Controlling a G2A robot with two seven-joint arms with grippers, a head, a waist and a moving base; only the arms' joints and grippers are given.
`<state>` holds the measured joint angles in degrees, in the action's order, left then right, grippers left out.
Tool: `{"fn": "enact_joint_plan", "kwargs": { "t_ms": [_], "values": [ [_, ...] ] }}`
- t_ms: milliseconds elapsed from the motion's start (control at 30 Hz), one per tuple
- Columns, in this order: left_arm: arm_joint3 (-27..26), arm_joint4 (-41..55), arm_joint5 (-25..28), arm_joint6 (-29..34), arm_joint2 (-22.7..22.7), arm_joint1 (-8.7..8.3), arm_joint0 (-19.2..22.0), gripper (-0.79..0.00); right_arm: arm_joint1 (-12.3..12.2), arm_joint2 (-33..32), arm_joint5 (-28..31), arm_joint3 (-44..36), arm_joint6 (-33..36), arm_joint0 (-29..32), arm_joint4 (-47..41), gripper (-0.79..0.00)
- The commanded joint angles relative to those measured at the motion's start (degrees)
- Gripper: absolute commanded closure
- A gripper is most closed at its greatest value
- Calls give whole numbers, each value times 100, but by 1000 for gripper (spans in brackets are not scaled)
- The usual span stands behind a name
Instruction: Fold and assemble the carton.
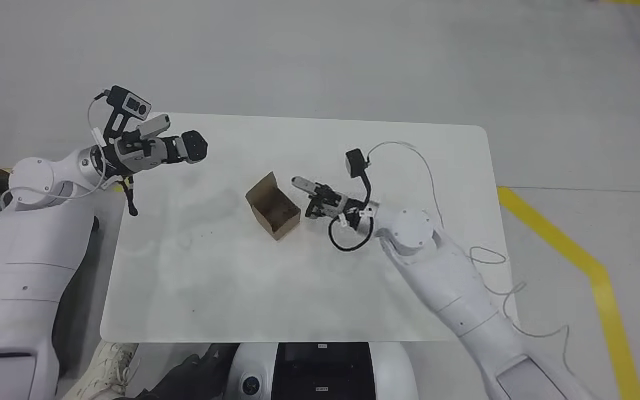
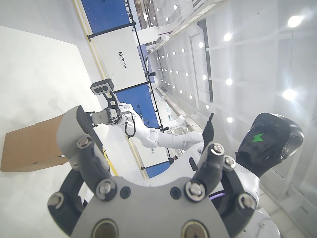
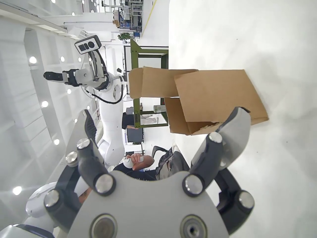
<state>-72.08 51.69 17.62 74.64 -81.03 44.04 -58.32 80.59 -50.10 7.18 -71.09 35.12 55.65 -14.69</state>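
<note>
Small brown cardboard carton (image 1: 273, 205) sits approx. mid-table on the white rectangular table (image 1: 400, 290), open, w/ one flap sticking out. Right gripper (image 1: 306, 187) is just beside the carton's right side, jaws spread wide, nothing btwn them; contact w/ the carton can't be told. Left gripper (image 1: 192, 146) is well apart, near the table's far left corner, jaws also wide, empty.

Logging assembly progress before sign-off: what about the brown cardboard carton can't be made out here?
Top view: the brown cardboard carton is too small to tell which flaps are folded.
Left wrist view: a finger of the left gripper hides one end of the carton.
Right wrist view: a finger of the right gripper covers the carton's corner, so contact is unclear.
</note>
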Motion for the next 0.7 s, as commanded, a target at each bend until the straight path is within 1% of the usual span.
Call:
{"fn": "enact_joint_plan", "kwargs": {
  "t_ms": [0,133,300,667],
  "values": [
    [20,1,3,24,-15,11,20,-785,48,90,-81,100,-57,-116,-11,-785],
    [43,22,13,82,-59,27,27,-785,133,251,-234,276,-113,-265,-29,-785],
    [63,20,15,125,-113,44,4,-785,200,378,-302,407,-10,-333,-70,-785],
    [17,-33,-3,151,-207,81,-53,-785,196,584,-231,136,524,-56,217,-785]
  ]
}}
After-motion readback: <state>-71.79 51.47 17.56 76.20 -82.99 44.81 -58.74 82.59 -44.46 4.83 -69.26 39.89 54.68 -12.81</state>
